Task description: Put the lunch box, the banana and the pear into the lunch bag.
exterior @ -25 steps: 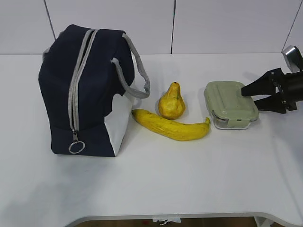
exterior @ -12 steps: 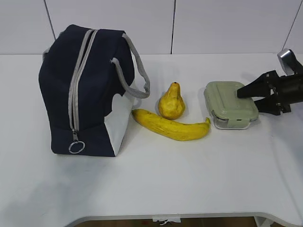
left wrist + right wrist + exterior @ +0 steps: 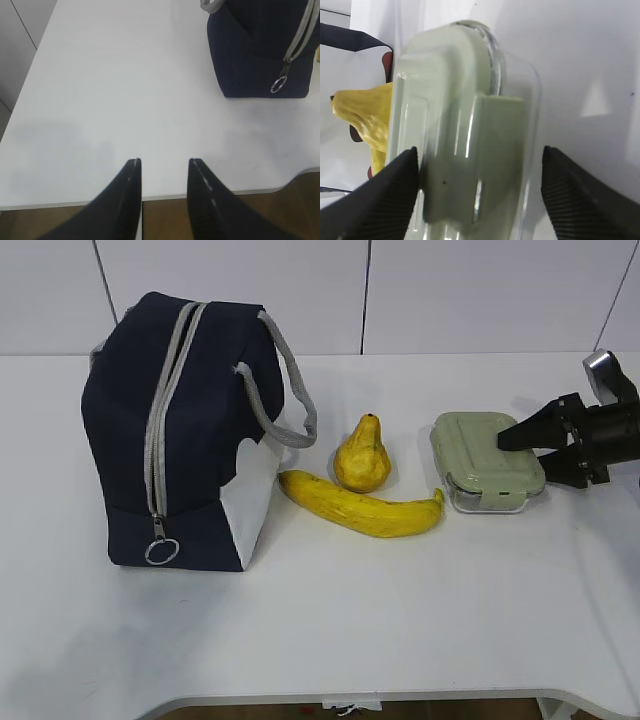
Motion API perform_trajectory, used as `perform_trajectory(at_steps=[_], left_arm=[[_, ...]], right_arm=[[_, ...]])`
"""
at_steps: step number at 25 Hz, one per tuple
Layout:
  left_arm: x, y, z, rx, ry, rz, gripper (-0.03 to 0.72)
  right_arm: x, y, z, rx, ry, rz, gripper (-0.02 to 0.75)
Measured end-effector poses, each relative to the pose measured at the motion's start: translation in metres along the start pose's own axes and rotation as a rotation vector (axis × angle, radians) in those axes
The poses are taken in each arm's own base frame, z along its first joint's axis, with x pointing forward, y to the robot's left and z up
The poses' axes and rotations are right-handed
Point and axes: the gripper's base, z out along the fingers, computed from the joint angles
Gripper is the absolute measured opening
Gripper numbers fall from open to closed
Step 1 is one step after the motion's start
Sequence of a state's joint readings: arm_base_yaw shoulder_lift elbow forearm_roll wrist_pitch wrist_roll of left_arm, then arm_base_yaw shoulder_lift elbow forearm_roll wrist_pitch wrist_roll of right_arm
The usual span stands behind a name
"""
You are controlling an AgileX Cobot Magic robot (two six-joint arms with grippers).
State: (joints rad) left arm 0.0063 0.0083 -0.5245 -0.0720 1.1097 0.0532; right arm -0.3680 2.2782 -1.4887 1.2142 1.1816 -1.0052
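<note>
Right gripper (image 3: 512, 441): released, jaws straddling the lunch box (image 3: 487, 461) end, apparently lined up for a grasp.
Left gripper (image 3: 163, 170): partly parted, empty, over the surface (image 3: 125, 90).
Lunch bag (image 3: 180, 430): looks zipped shut.

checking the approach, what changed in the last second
The right gripper shifted slightly left at the lunch box, its open jaws now reaching over the box's right end without gripping it. The lunch box, banana, pear and zipped lunch bag stayed put.
</note>
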Motion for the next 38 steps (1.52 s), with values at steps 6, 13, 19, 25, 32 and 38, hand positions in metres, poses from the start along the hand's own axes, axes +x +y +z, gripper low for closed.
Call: perform_trajectory(at_steps=[6,13,19,25,32,38], left_arm=[[0.0,0.0,0.0,0.0,0.0,0.0,0.24],[0.0,0.0,0.0,0.0,0.0,0.0,0.24],[0.0,0.0,0.0,0.0,0.0,0.0,0.24],[0.0,0.0,0.0,0.0,0.0,0.0,0.24],[0.0,0.0,0.0,0.0,0.0,0.0,0.24],[0.0,-0.0001,0.0,0.001,0.0,0.0,0.24]], right_arm=[[-0.0009,0.0006,0.0,-0.006,-0.01,0.005,0.505],[-0.0015,0.0012,0.0,-0.013,-0.017,0.009,0.432],[-0.0015,0.0012,0.0,-0.013,-0.017,0.01,0.426],[-0.0015,0.0012,0.0,-0.013,-0.017,0.012,0.399],[-0.0024,0.0011,0.0004,-0.021,-0.029,0.027,0.398],[-0.0026,0.0007,0.0005,-0.02,-0.031,0.102,0.386]])
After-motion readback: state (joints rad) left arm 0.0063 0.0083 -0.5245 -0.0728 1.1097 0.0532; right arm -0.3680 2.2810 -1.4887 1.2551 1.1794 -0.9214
